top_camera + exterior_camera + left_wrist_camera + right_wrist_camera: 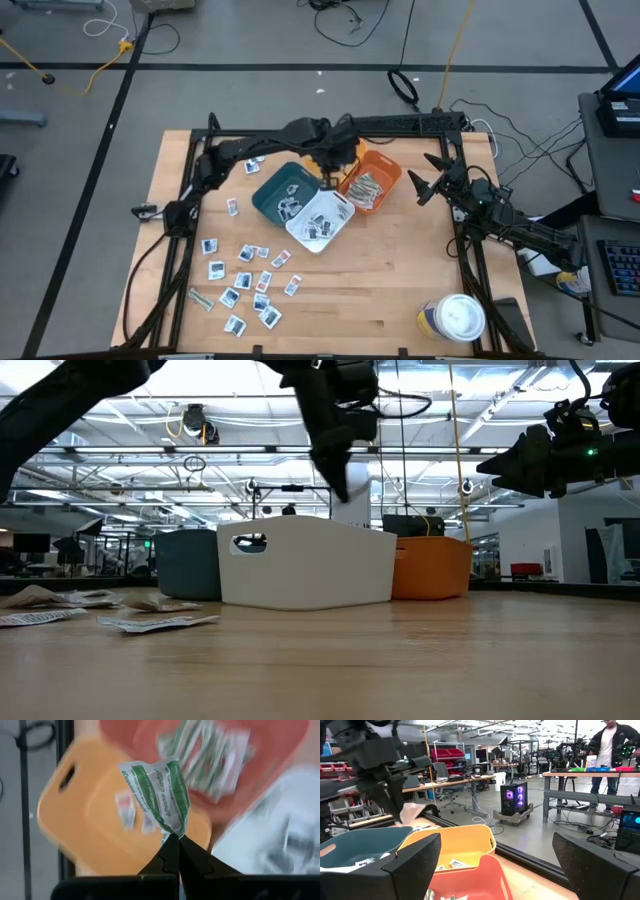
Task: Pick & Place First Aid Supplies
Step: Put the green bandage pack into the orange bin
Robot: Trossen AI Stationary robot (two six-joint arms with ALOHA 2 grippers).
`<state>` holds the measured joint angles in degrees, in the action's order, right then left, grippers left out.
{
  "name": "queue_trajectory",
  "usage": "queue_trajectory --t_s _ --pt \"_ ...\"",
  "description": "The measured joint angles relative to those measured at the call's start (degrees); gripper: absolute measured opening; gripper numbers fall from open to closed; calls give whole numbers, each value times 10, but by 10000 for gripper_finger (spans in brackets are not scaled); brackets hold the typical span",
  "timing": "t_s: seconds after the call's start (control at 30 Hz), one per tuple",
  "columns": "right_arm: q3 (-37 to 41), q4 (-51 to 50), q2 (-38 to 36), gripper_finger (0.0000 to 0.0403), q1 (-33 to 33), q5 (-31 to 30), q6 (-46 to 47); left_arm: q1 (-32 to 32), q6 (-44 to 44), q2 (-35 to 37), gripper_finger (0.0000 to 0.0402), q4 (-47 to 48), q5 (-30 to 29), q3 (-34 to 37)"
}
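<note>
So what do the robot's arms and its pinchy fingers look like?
Both arms are dark, nearly black, built from jointed tube-like segments. The left gripper has two thin black fingers tapering to a sharp point. The right gripper has two broad, flat black fingers shaped like wedges. A small green light glows on the right arm. No markings are visible.

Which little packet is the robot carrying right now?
Find the cluster of bins mid-table; the left gripper hangs above it, over the yellow bin. Pinched in its shut jaws is a crumpled white adhesive bandage wrapper with green stripes, the only packet in the air.
</note>
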<state>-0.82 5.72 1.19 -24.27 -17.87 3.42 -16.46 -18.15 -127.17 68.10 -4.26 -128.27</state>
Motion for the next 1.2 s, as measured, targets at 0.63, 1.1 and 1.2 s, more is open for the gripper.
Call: queue_trajectory --t_s 0.63,1.1,1.2 --pt "0 -2 9 377 0 0 0 48 19 -103 0 -180 57 12" --pt "0 0 15 377 0 0 0 45 41 -109 139 -174 30 12" --pt "0 0 15 377 0 0 0 42 51 -109 202 -174 14 12"
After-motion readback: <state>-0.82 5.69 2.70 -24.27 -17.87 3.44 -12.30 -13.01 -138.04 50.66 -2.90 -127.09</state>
